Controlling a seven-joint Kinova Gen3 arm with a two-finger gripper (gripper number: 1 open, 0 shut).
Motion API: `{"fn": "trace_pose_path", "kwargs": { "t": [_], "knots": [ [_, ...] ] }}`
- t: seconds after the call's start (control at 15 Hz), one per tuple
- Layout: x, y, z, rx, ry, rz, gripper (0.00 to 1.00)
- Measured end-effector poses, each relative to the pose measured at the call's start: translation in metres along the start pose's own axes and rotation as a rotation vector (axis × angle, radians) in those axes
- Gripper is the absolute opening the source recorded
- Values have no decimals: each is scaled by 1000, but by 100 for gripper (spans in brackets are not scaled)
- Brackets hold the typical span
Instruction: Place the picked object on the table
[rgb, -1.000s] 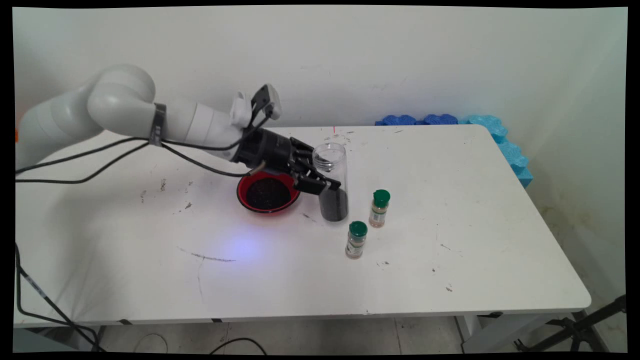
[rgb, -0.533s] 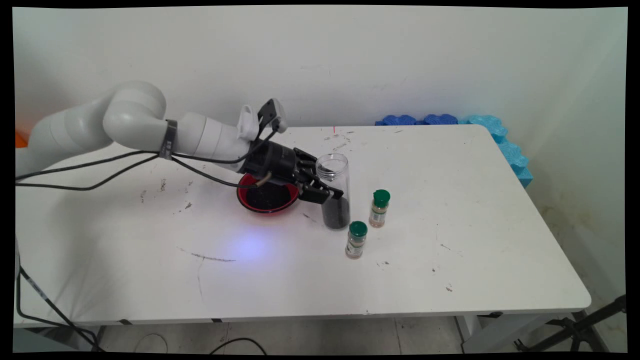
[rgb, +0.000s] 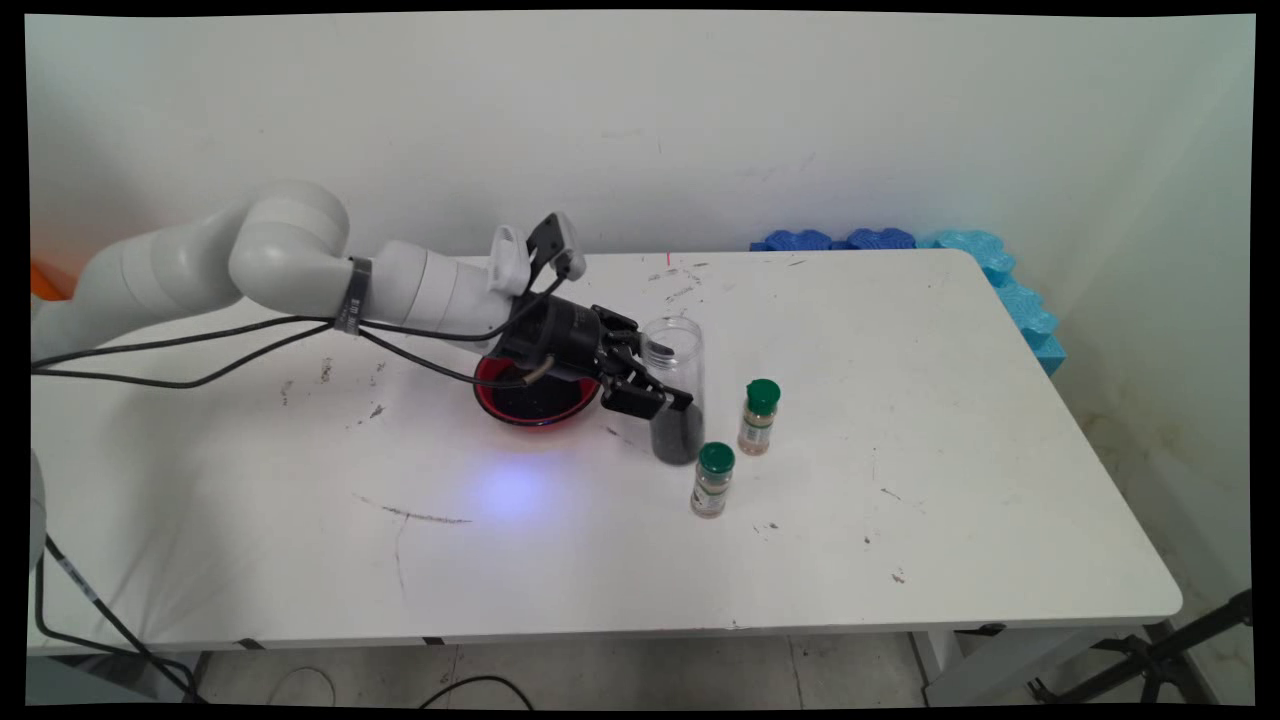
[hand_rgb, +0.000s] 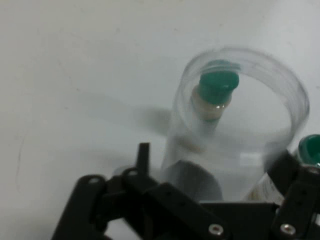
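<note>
Main view: the white arm reaches in from the left, low over the white bench (rgb: 900, 540), and its black end effector (rgb: 668, 398) is opening around a clear open-topped jar (rgb: 676, 372) whose lower part is filled with dark grains. The jar stands upright, with its base at or just above the bench; contact cannot be told. Just left of it, partly under the wrist, sits a red bowl (rgb: 530, 408) holding the same dark material. Two small spice bottles with green caps stand just right of the jar: one farther back (rgb: 759, 417), one nearer the front edge (rgb: 712, 480), close together but apart. Blue foam pieces (rgb: 985, 262) lie along the far right corner against the wall.

Hand view: the end effector (hand_rgb: 215, 200) rises from the bottom edge with its fingers (hand_rgb: 295, 192) on either side of the jar (hand_rgb: 240, 135), opening. Through the glass one green-capped bottle (hand_rgb: 215, 95) shows, and the other's cap (hand_rgb: 311, 150) peeks in at the right edge.
</note>
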Motion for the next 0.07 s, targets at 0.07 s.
{"fn": "trace_pose_path", "kwargs": {
  "t": [0.07],
  "knots": [
    [0, 0, 1, 0, 1, 0, 100]
  ]
}}
